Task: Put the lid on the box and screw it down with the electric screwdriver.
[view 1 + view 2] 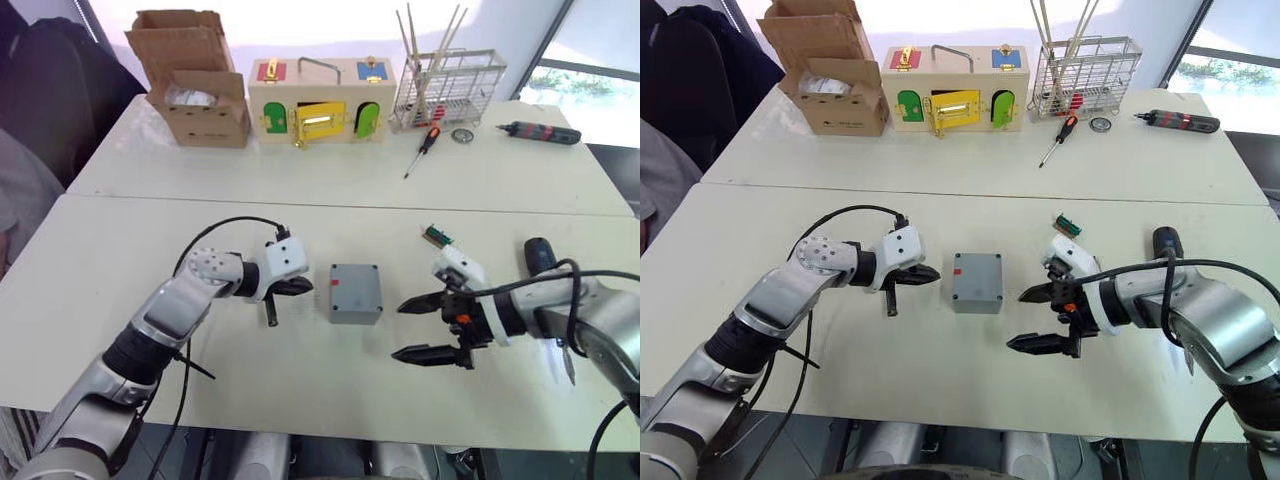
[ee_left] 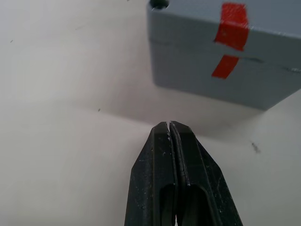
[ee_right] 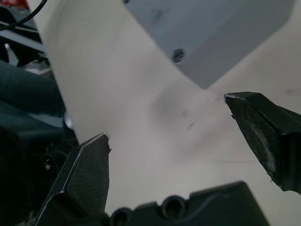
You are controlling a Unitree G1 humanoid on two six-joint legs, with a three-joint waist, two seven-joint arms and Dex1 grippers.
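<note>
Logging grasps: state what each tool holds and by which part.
Nothing is held. The left tool is shut empty beside the box; the right tool is open and empty.

Lidded grey box (image 1: 356, 293), red-marked, on table; electric screwdriver (image 1: 538, 253) nearby.

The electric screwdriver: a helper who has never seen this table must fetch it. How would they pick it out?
On the near table, look just past the right gripper, beside that arm. The electric screwdriver lies there: thick, black and cylindrical, unlike the slimmer red-banded driver on the far table.
</note>
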